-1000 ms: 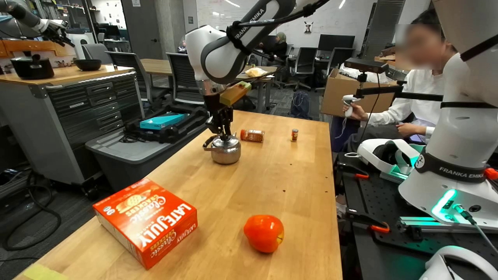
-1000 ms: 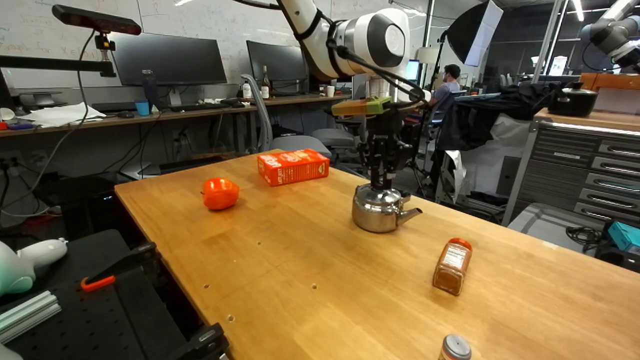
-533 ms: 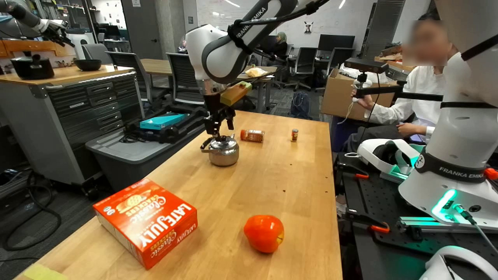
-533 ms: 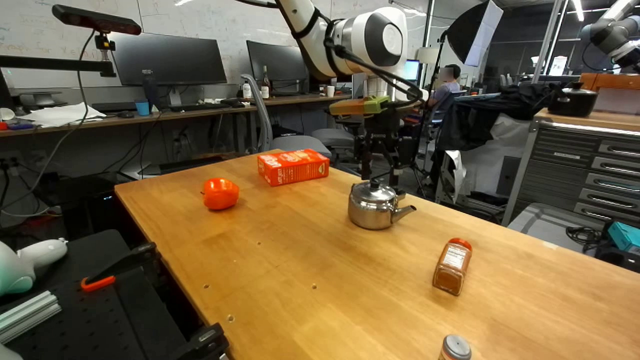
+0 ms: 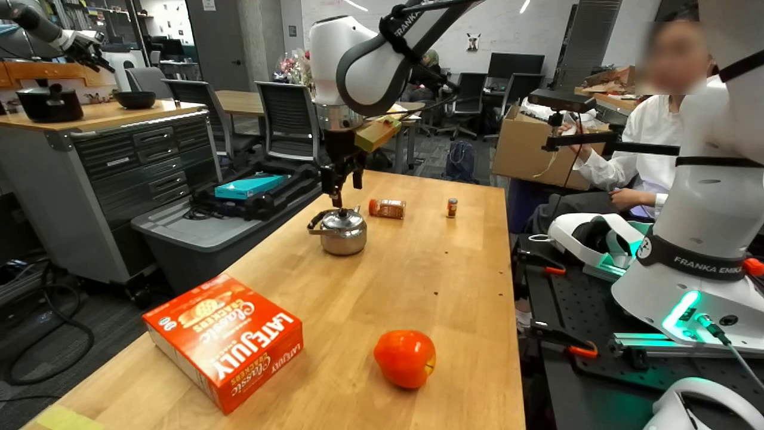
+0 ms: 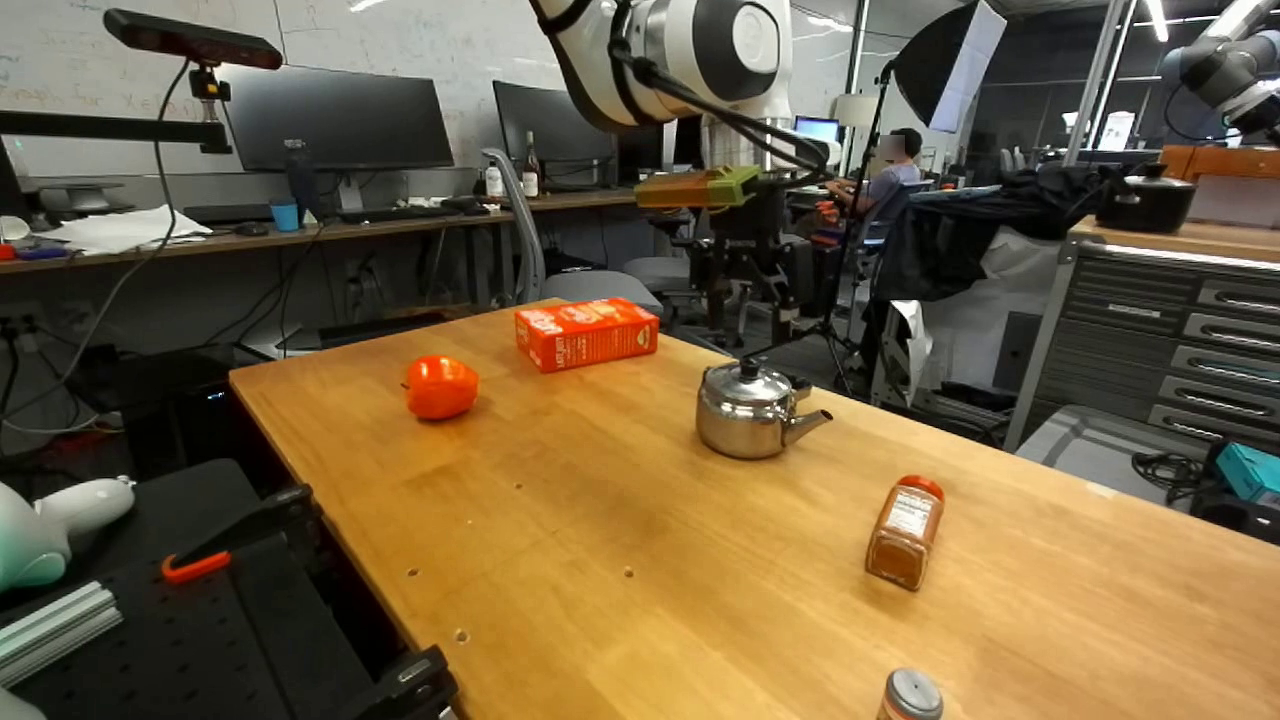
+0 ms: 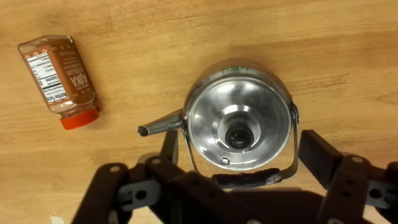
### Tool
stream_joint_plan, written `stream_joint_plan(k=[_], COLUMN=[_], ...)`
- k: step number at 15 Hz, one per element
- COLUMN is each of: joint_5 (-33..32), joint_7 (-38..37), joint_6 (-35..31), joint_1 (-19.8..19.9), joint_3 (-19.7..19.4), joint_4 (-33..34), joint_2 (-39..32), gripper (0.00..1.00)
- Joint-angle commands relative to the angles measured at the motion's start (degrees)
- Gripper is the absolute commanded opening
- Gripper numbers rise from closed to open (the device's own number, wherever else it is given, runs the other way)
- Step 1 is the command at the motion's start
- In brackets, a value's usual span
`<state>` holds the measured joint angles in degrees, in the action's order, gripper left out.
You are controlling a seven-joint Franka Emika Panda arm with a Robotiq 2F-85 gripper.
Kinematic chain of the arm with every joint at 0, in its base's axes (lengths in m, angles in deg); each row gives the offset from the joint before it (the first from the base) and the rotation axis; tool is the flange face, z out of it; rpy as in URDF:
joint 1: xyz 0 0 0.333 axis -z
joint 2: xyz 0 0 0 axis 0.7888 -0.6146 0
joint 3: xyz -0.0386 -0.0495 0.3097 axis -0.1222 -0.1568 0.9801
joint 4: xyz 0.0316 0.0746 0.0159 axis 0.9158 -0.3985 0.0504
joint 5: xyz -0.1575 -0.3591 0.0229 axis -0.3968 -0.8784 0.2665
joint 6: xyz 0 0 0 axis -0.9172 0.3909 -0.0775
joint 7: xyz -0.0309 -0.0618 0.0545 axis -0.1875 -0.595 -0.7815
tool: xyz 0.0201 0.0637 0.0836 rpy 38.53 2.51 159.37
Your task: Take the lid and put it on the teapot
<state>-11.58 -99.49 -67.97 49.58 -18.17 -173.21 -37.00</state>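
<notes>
A: Condition of the gripper (image 6: 750,322)?
B: Fingers (image 7: 318,158) spread wide, raised above the teapot (image 6: 745,425). One second ago they were together at the knob (image 7: 239,138) of the lid (image 7: 241,107); they have since parted and lifted.
A: Location of the lid?
B: On top of the teapot, its dark knob now exposed in both exterior views.
A: Displacement of the teapot?
B: Slight shift in the first half-second, none noted since. Upright on the table (image 6: 600,480), handle (image 7: 247,178) tilted to one side.
A: Surrounding items?
B: Spice jar (image 7: 59,77), lying on its side, and cracker box (image 6: 587,335): both unmoved.
</notes>
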Motion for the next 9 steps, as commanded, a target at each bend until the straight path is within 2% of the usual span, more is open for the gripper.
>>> stream_joint_plan(k=[1,5,9], joint_5=[-0.18,0.90,-0.38], joint_7=[2.43,4.80,1.98], joint_6=[-5.57,-5.21,0.43], joint_1=[0.02,0.28,-0.76], joint_3=[0.27,1.19,1.59], joint_4=[-10.21,-16.03,-18.53], joint_2=[7.85,12.65,17.36], gripper=[1.00,1.00,1.00])
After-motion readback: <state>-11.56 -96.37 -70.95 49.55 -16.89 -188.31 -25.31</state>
